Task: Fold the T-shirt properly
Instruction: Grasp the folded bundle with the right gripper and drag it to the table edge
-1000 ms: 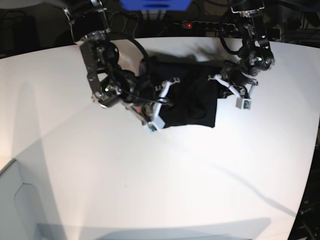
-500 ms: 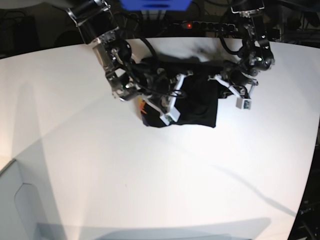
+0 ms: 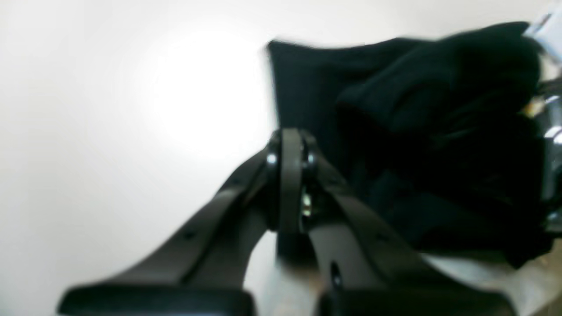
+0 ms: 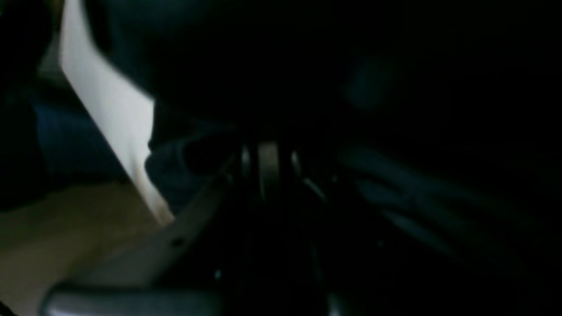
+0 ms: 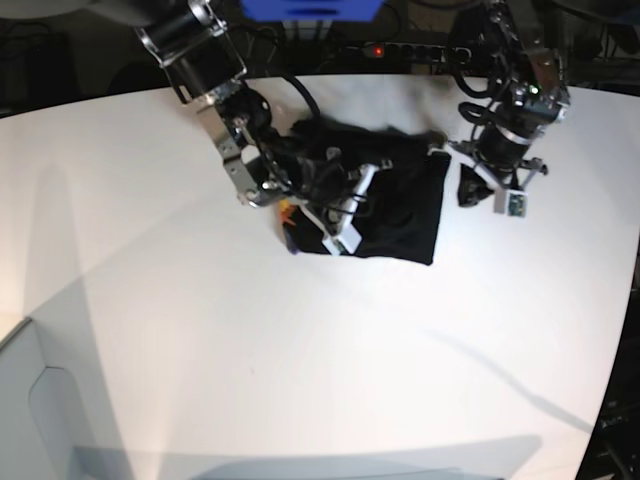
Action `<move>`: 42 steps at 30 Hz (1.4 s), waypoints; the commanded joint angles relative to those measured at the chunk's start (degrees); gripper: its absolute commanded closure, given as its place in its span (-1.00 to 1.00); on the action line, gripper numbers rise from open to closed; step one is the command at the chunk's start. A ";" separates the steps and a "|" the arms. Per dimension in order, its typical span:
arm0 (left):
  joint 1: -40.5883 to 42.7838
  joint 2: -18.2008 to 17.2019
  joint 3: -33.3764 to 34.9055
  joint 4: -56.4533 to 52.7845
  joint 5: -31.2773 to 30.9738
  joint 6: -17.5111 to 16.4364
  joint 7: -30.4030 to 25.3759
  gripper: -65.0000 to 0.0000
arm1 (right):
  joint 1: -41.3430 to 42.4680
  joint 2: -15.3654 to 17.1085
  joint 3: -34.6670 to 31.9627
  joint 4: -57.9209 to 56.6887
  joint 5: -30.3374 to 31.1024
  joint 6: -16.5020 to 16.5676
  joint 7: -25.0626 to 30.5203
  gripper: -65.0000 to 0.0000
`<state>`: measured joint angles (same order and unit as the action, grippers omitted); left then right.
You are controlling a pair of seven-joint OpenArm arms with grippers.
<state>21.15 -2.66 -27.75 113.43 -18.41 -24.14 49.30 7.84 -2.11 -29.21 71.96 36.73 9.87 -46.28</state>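
- T-shirt (image 5: 415, 235), plain black: lying on the white table, toward its far side, gathered into a compact, rumpled bundle; straighter edge toward the left arm, looser folds across the middle.
- Orange patch (image 5: 287, 212): at the shirt's other side, beside the right arm; probably the collar tag.
- Right gripper (image 4: 268, 153): in among the dark folds, fingers narrow, close together; whether cloth is pinched between them, cannot be told.
- Left gripper (image 3: 287, 142): fingers together, nothing seen between them; just beside the straighter edge in the base view.
- Table (image 5: 250, 360): white, pale shadows along the near side.
- Step in hand, as judged: picking up the folded shirt to move it away, the bundle being small but uneven.
- Method advised: hold the shirt with the right gripper, through all its layers; keep the left clear, lift gently, then carry the bundle slowly to a free part of the table. Lay it down square and release before drawing the hand away.
- Risk: a grip on too few layers may slide the top fold askew; a snagged right finger may drag the whole bundle on release.
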 commanded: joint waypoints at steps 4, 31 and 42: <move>-0.53 2.26 -3.77 1.08 -0.71 -0.17 -0.81 1.00 | 1.35 2.07 0.24 -3.61 -2.14 -0.86 1.40 1.00; -1.15 2.70 -5.62 -0.33 -0.35 -0.08 -0.73 1.00 | -7.79 11.12 73.48 -5.11 -2.05 -10.18 4.39 1.00; -1.23 2.70 -5.62 -1.56 -0.62 -0.08 -0.73 1.00 | -8.85 7.78 78.57 11.24 -2.05 -10.18 3.95 1.00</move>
<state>20.08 0.36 -33.26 110.98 -18.24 -24.05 49.84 -1.26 4.78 49.23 82.59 34.35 -0.21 -43.07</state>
